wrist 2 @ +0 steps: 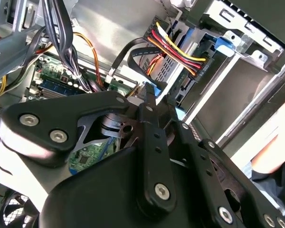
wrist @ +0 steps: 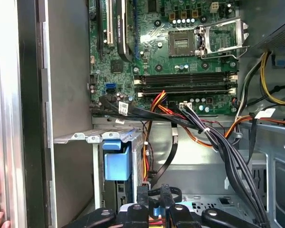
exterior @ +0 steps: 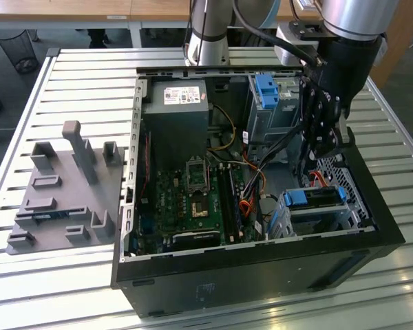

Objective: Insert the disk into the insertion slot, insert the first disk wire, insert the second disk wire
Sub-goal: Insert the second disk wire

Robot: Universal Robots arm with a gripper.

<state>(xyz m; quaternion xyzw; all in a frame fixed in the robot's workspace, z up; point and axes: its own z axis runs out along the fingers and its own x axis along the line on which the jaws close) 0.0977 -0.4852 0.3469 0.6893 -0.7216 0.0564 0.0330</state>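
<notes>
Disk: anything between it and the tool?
Only cabling: a black flat cable with a blue plug lies at the tool tip, towards the disk, beside the red-yellow-black wire bundle.

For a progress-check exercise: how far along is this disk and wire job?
Done: the disk sits in the insertion slot, and the multicoloured wire looks plugged into it. In hand: the gripper pinches the black flat wire. Left: that wire is not yet plugged in.

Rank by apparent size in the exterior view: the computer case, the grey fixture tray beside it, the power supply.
1. Computer case, largest by far.
2. Grey fixture tray.
3. Power supply, smallest, though it sits farther from the camera than the tray.
</notes>
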